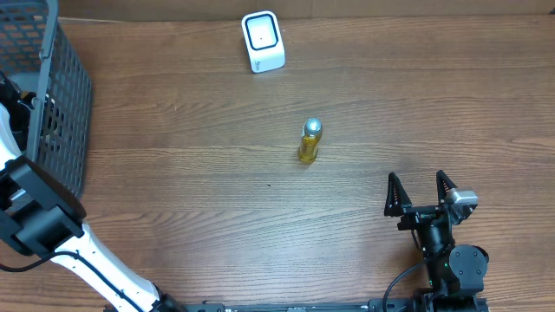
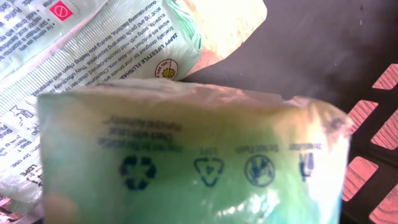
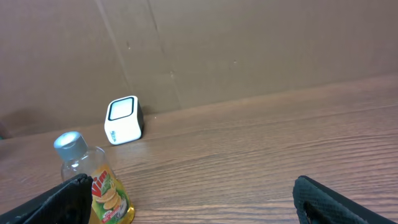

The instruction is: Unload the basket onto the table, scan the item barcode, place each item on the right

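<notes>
Right up against the left wrist camera, inside the dark grey plastic basket (image 1: 74,95) at the left edge of the wooden counter (image 1: 217,191), lies a pale green soft plastic packet (image 2: 186,155). I take it for the item to be scanned. It fills the lower part of that view, with its long axis running across it and its recycling marks facing the camera. No barcode shows on that face. The packet sits directly ahead of the left arm (image 1: 35,221), so that arm is much the nearer. Its jaws are out of sight, and I cannot tell whether they are apart or clamped.

Just behind is a second, white-and-green printed packet (image 2: 93,43). Near the counter's front right corner, the right gripper (image 1: 416,178) rests with its jaws wide apart and empty. A small yellow bottle with a grey cap (image 1: 310,141) stands upright mid-counter. At the far edge sits the white box scanner (image 1: 263,41), well apart from the basket.
</notes>
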Controlling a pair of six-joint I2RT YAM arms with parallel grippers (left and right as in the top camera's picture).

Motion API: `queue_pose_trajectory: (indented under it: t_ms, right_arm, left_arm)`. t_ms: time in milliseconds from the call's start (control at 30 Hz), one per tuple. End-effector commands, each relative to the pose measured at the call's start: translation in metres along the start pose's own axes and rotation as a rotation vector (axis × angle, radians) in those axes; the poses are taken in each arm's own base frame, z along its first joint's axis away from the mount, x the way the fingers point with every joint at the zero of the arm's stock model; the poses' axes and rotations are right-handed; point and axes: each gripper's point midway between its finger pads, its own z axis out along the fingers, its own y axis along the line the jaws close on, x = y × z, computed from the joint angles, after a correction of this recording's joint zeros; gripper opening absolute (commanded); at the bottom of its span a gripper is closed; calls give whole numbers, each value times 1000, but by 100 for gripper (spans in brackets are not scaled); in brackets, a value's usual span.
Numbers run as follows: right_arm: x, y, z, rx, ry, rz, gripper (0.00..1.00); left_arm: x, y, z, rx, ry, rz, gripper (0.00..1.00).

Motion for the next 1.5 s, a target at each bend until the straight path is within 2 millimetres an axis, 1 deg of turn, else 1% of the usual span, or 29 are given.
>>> queue_pose_trajectory:
  t_ms: [0, 33, 133, 200, 300, 433, 500, 600, 733, 833, 933, 1033, 1100, 1167, 1267, 1333, 1400, 1467]
  right_arm:
    - [2, 2, 0, -10, -1, -5, 100]
    - [2, 2, 0, -10, -1, -5, 100]
    - [2, 2, 0, -10, -1, -5, 100]
    - [2, 2, 0, -10, -1, -5, 100]
    - [2, 2, 0, -10, -1, -5, 100]
    - [2, 2, 0, -10, -1, -5, 100]
    - [2, 2, 0, -10, -1, -5, 100]
    - [2, 2, 0, -10, -1, -5, 100]
    - [2, 2, 0, -10, -1, -5, 100]
    - [2, 2, 0, -10, -1, -5, 100]
    - [2, 2, 0, -10, -1, -5, 100]
    - [2, 2, 0, -10, -1, -5, 100]
    - [2, 2, 0, -10, -1, -5, 100]
    - [2, 2, 0, -10, -1, -5, 100]
    - [2, 2, 0, -10, -1, -5, 100]
    - [2, 2, 0, -10, -1, -5, 100]
    - [2, 2, 0, -10, -1, -5, 100]
    - [2, 2, 0, -10, -1, -5, 100]
  left_arm:
    - [6, -3, 5, 3, 26, 19, 62]
    - [7, -3, 5, 4, 31, 19, 61]
    - [6, -3, -4, 5, 26, 35, 51]
    - [3, -2, -13, 7, 8, 36, 50]
    - [-4, -2, -33, 10, -34, 34, 49]
    - [-14, -4, -68, 16, -111, 28, 49]
    - [-18, -6, -89, 21, -157, 28, 49]
    - [-24, -9, -128, 33, -241, 13, 50]
    - [-31, -17, -188, 56, -379, 10, 51]
    - [-30, -24, -237, 78, -490, 13, 51]
    - [-22, -33, -286, 123, -590, -8, 50]
    - [-7, -55, -328, 225, -661, 38, 50]
    - [6, -69, -351, 288, -690, 74, 49]
    - [20, -81, -368, 341, -702, 91, 49]
    - [43, -99, -385, 401, -699, 127, 49]
    - [60, -112, -390, 426, -676, 161, 49]
    - [80, -126, -388, 430, -638, 219, 48]
    - [98, -135, -380, 406, -582, 253, 48]
